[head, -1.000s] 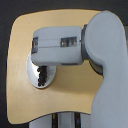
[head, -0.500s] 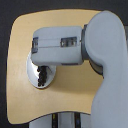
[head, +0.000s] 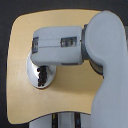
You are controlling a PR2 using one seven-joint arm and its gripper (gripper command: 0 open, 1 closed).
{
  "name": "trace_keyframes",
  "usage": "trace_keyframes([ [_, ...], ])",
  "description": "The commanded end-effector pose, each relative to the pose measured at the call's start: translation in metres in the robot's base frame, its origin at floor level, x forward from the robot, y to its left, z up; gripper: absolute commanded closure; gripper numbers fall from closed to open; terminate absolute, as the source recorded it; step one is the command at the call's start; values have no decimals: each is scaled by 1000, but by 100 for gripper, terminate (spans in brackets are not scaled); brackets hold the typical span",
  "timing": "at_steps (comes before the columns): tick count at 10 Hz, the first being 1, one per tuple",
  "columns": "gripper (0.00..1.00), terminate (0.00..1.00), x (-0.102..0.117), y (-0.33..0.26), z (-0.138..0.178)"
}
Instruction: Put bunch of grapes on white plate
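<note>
Okay, grapes (head: 42, 76) sit on the plate (head: 34, 84); my arm hides the gripper, grip unreadable, so lifting blind could drag them off.

No text, label, brand, number or sign can be read anywhere in the exterior view. The grey arm (head: 75, 45) carries a few dark rectangular patches on its casing, but they are too blurred to show any lettering. The white plate (head: 35, 80) beneath the arm and the tabletop (head: 25, 35) around it are plain, with no markings visible.
</note>
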Motion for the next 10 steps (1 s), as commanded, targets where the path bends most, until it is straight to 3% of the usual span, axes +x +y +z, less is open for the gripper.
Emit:
trace_keyframes([
  [1, 0, 0, 4, -10, 8],
  [5, 0, 0, 13, -11, 34],
  [10, 0, 0, 40, -4, 136],
])
